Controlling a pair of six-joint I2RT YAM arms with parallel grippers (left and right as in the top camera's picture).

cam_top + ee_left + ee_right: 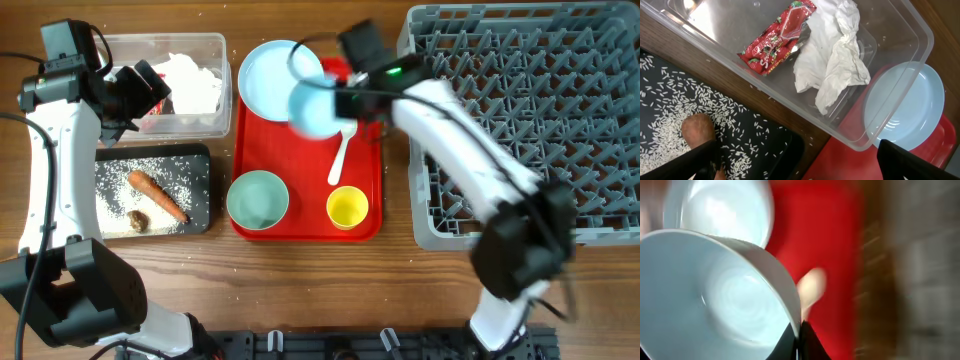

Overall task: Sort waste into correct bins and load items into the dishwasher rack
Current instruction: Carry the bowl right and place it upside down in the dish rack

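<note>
Tub, back left, holds wrapper, tissue; before it, tray carries rice, carrot, lump. Serving tray, middle: plate behind, bowl and cup before, spoon between, raised bowl above. Rack right.

The overhead camera looks straight down on my whole desk. My left wrist camera hangs close above the tub, tilted down. My right one presses close to the bowl. All three share the plate.
</note>
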